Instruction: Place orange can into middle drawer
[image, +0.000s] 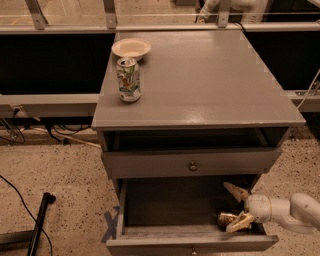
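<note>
The orange can rests on the plank floor of the open middle drawer, near its front right corner. My gripper reaches into the drawer from the right on a white arm. Its fingers are spread open. One finger points up and to the left, and the other lies against the can's right side. The can is no longer clamped.
A white-and-green can and a pale bowl stand on the grey cabinet top. The upper drawer front with its knob overhangs the open drawer. A black pole and cables lie on the floor at left.
</note>
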